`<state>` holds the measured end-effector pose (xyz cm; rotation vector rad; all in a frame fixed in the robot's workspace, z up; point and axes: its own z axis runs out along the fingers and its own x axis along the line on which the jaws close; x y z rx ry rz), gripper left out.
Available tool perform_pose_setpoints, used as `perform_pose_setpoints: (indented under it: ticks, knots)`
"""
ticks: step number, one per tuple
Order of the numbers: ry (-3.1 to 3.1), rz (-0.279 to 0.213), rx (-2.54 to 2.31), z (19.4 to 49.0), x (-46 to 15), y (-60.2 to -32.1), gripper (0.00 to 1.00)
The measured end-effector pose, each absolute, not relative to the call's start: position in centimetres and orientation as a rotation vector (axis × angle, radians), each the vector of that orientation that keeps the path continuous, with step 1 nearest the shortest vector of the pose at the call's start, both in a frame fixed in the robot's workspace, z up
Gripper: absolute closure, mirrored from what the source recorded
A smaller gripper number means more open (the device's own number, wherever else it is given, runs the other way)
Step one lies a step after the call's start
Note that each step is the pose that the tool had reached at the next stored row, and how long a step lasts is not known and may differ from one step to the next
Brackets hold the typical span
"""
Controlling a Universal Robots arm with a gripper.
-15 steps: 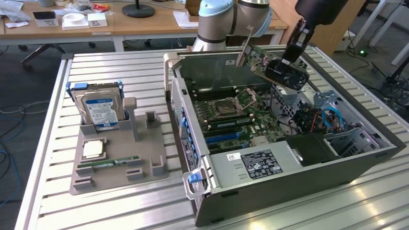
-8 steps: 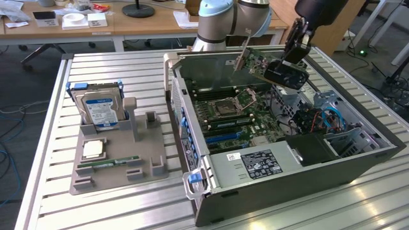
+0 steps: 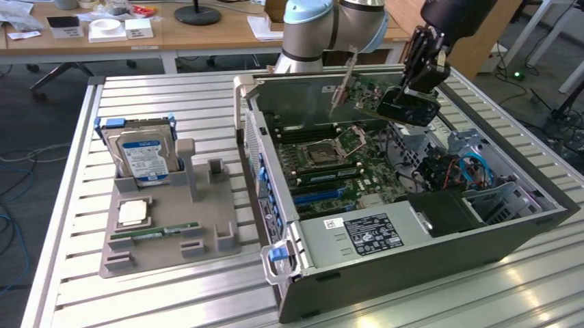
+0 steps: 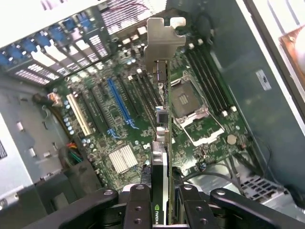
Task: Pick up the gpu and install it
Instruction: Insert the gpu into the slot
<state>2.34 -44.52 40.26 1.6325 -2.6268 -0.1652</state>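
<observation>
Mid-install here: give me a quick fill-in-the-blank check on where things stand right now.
The gripper is ____ on the gpu.
The gpu hangs above the ____ inside the open case.
The hard drive stands in the gray holder on the exterior view's ____.
Missing words: shut; motherboard; left.

We see the exterior view bright and evenly lit, with pale sheen patches on the ribbed metal tabletop (image 3: 515,283) (strongest toward the exterior view's right). The inside of the computer case (image 3: 429,273) is fairly evenly lit. In the wrist view the graphics card (image 4: 161,157) has a dull gray, evenly exposed bracket, the circuit board (image 4: 119,119) looks soft, and the tool (image 4: 160,207) is dark but fairly sharp close to the lens.
</observation>
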Motion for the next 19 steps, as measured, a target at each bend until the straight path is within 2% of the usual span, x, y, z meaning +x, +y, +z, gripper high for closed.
perform_pose_setpoints:
  ticks: [19]
  knots:
    - [-2.446, -0.144, 1.895, 39.82, 2.26, -44.52, 0.73]
